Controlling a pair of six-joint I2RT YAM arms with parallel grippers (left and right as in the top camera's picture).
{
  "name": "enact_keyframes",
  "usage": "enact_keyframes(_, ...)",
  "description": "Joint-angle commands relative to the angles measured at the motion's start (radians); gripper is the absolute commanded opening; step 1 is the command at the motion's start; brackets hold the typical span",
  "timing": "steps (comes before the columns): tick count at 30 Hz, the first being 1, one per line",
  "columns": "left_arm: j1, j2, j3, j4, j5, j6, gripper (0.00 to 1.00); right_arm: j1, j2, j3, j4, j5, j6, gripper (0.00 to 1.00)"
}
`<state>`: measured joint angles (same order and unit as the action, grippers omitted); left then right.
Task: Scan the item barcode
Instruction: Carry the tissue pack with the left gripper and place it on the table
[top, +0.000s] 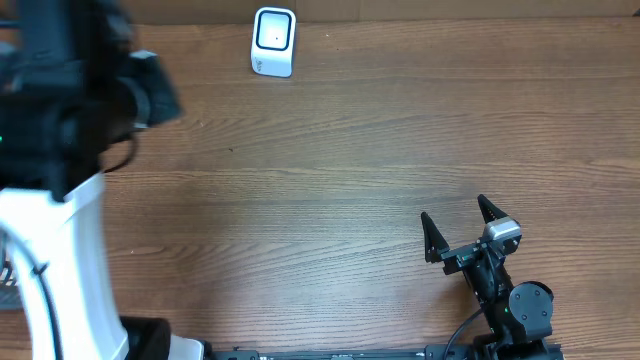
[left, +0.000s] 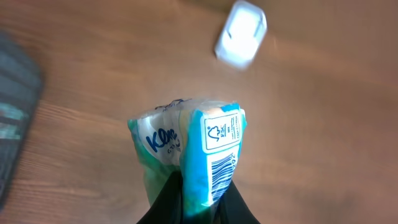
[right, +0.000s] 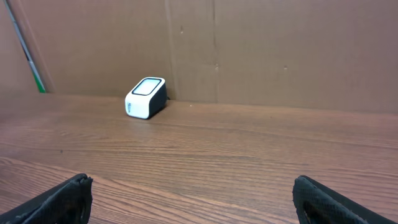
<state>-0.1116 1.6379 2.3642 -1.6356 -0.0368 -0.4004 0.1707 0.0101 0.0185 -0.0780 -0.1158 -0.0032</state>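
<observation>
tissue pack (left: 186, 152) held aloft, scanner (top: 273, 42) beyond, cardboard wall (right: 280, 50) behind

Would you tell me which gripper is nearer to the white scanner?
Left. The left gripper holds a tissue pack above the table, close to the scanner; the right gripper sits open, far across the table.

Teal-and-white pack (left: 163, 155), blue lettering (left: 160, 140), black-striped barcode (left: 221, 173) on white; white dark-rimmed scanner (top: 273, 41); brown woodgrain table (top: 330, 170); brown cardboard wall (right: 280, 50)

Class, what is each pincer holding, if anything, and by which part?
Left pincer grips the tissue pack by one end, beside the barcode; right pincer holds nothing.
</observation>
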Motion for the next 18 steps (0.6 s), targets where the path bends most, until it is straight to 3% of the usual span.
enact_keyframes(1, -0.162, 0.072, -0.145, -0.006, -0.002, 0.015, 0.04, -0.003, -0.007, -0.010, 0.005, 0.003, 0.002, 1.00)
enact_keyframes(7, -0.352, 0.107, -0.628, 0.302, -0.023, -0.072, 0.04, -0.003, -0.007, -0.010, 0.005, 0.003, 0.002, 1.00)
enact_keyframes(18, -0.398, 0.107, -1.051, 0.733, -0.019, -0.068, 0.04, -0.003, -0.007, -0.010, 0.005, 0.003, 0.002, 1.00)
